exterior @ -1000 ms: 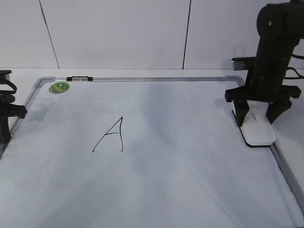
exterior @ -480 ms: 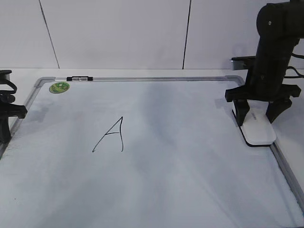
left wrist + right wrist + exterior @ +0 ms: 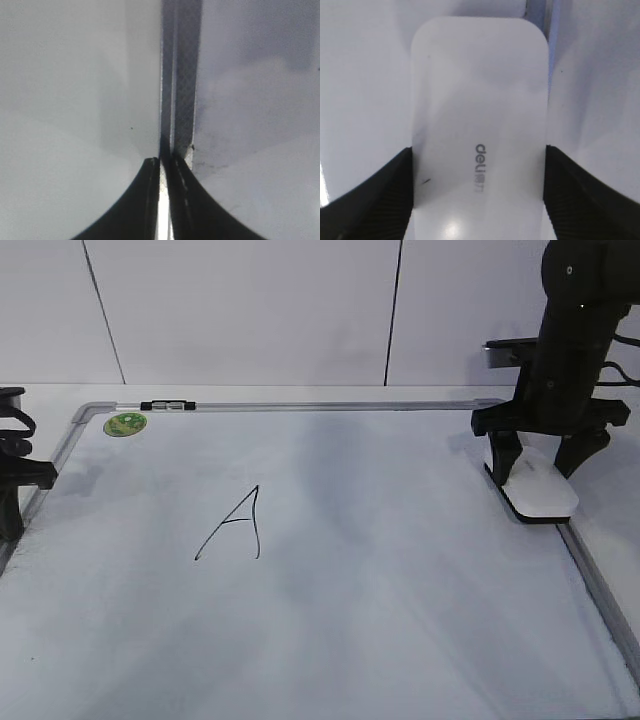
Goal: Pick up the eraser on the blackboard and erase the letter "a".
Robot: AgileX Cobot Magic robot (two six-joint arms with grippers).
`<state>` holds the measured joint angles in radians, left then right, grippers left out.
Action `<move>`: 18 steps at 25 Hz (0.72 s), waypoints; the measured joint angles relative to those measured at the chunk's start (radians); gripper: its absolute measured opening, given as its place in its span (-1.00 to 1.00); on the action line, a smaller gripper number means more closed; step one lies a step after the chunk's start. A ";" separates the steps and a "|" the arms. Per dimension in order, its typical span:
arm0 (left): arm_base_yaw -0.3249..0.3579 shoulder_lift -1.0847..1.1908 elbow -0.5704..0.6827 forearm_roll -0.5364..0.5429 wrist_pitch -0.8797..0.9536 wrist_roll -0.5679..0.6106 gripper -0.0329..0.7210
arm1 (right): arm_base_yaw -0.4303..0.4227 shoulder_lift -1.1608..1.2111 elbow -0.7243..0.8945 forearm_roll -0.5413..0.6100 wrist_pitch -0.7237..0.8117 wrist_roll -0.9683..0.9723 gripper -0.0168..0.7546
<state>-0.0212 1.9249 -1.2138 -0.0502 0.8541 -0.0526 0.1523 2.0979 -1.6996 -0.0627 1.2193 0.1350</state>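
Eraser [image 3: 479, 130]: light, stiff, smooth plastic (likely slippery); take by long sides.
Right gripper [image 3: 540, 462]: fingers touching both sides, apparently clamped.
Left gripper [image 3: 164, 200]: fingers closed, empty.

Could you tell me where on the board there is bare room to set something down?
The blackboard is bare below and right of the letter. Crowded spots: the right edge, where the right tool grips the eraser, and the left edge by the left tool.

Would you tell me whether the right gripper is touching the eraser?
Touching: in the right wrist view both fingers press the eraser's long sides, with no gap.
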 joint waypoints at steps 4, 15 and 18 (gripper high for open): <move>0.000 0.000 0.000 0.000 0.000 0.000 -0.81 | 0.000 0.000 0.000 0.004 0.000 -0.002 0.59; 0.000 0.000 0.000 0.000 0.000 0.000 -0.80 | 0.000 0.000 0.000 0.005 0.000 -0.002 0.59; 0.000 0.000 0.000 0.000 0.000 0.000 -0.80 | 0.000 0.000 0.000 0.009 0.000 -0.004 0.59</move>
<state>-0.0212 1.9249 -1.2138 -0.0502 0.8541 -0.0526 0.1523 2.0979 -1.6993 -0.0538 1.2193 0.1311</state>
